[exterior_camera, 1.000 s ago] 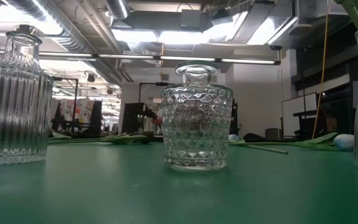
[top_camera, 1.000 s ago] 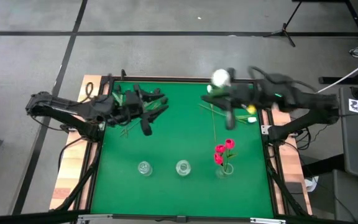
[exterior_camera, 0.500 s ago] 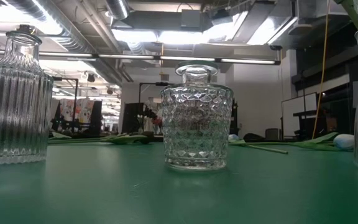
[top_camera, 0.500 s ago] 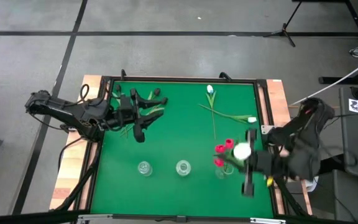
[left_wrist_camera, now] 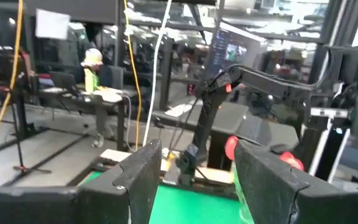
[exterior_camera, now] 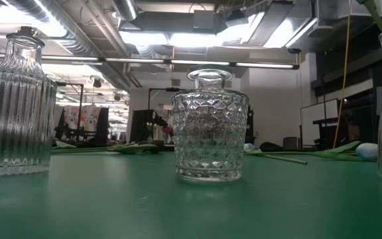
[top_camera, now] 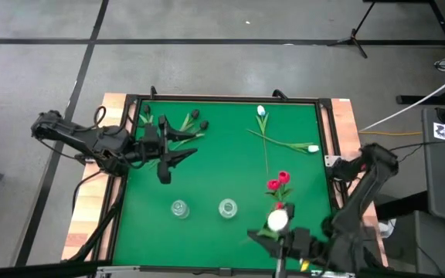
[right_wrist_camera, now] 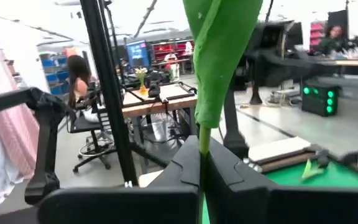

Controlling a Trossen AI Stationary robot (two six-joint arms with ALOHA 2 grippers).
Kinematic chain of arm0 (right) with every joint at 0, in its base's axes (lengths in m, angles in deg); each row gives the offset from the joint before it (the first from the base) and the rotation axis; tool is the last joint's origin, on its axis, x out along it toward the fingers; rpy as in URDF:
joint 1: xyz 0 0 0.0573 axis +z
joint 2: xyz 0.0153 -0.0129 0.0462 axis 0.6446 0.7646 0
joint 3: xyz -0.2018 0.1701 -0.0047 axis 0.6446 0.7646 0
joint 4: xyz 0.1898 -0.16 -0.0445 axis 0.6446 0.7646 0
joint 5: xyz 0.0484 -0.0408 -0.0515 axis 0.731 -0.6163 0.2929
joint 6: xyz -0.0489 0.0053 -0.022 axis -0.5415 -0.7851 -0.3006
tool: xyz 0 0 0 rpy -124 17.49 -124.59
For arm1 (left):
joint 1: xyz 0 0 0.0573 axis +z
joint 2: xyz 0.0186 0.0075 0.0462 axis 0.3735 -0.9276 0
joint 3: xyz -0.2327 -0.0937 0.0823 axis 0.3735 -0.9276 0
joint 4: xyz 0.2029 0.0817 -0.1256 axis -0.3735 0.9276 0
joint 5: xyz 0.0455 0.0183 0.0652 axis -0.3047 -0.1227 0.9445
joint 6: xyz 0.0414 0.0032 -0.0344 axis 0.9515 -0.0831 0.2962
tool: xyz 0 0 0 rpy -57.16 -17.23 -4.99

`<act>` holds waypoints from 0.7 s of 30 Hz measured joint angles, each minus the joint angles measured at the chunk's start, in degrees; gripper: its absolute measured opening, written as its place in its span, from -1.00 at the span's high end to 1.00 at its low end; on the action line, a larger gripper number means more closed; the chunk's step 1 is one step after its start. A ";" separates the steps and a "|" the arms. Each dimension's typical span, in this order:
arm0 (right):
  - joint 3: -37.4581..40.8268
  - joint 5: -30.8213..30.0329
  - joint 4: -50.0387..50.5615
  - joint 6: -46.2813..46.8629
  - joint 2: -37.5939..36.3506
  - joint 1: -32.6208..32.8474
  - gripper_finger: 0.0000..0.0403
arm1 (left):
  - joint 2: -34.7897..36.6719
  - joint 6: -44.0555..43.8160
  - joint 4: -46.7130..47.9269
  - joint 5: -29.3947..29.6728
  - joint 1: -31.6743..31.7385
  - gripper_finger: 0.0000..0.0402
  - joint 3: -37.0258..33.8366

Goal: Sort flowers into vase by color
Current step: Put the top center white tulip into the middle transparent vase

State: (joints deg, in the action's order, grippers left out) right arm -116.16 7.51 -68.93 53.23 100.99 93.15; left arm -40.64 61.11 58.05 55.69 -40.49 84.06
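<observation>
My right gripper [top_camera: 283, 247] hangs over the table's near edge, shut on a white tulip [top_camera: 276, 221] whose green leaf [right_wrist_camera: 219, 56] fills the right wrist view. My left gripper [top_camera: 171, 164] is open near the black tulips [top_camera: 192, 120], which lie on the mat at the far left, and it touches nothing. Red tulips [top_camera: 278, 184] stand in the right glass vase [top_camera: 280, 210]. The ribbed vase [top_camera: 178, 208] and the diamond-cut vase [top_camera: 227, 207] hold no flowers. Two white tulips [top_camera: 261, 112] [top_camera: 311, 148] lie on the mat at the far right. My right gripper pinches the white tulip's thin stem [right_wrist_camera: 202, 144] between its two fingers [right_wrist_camera: 182, 171], just below the leaf. The stem runs out past the fingertips, along the fingers. The flower is lifted clear of the table, its white head [top_camera: 276, 221] high above the mat.
The green mat [top_camera: 222, 166] has a raised dark rim [top_camera: 222, 98]. The three vases stand in a row near the near edge, as the low view shows [exterior_camera: 209, 126]. Bare mat lies between the vases and the flowers. People sit at desks in the room beyond.
My right arm has swung fast from the table's far right, past the red tulips' vase, to the near edge, carrying the white tulip lifted clear. My left gripper has drifted a little toward the near edge, away from the black tulips.
</observation>
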 joint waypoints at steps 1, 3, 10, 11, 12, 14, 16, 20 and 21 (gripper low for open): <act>0.04 -1.83 -1.71 0.19 1.34 0.74 1.00 | 0.50 -0.04 1.24 0.00 -0.44 0.00 -0.02; 0.04 -6.17 -6.01 1.60 4.06 1.97 1.00 | 1.28 -0.25 3.10 0.00 -1.39 0.00 -0.02; 0.04 -15.82 -11.44 6.74 11.10 3.64 1.00 | 3.77 -1.07 8.38 -0.02 -3.19 0.00 -0.02; 0.04 -15.82 -11.46 8.01 11.82 3.02 1.00 | 4.05 -1.29 9.35 -0.02 -3.22 0.00 -0.02; 0.03 -15.82 -11.51 9.26 12.51 2.41 1.00 | 4.28 -1.32 10.14 -0.02 -3.24 0.00 -0.02; 0.04 -15.81 -11.25 10.87 13.72 0.94 1.00 | 4.67 -1.35 11.07 0.00 -3.24 0.00 -0.02; 0.03 -15.85 -11.21 11.77 14.66 -0.77 1.00 | 5.06 -1.38 12.31 0.00 -3.24 0.00 -0.02; 0.03 -15.87 -8.63 11.72 14.95 -4.50 1.00 | 5.37 -0.57 12.55 -0.02 -3.23 0.00 -0.02; 0.03 -15.87 -7.33 11.73 14.95 -5.44 1.00 | 5.55 -0.01 12.84 -0.02 -3.22 0.00 -0.02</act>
State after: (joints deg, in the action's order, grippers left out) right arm -116.14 -8.35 -76.26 64.96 115.95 87.70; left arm -35.09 61.10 70.88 55.67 -43.71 84.04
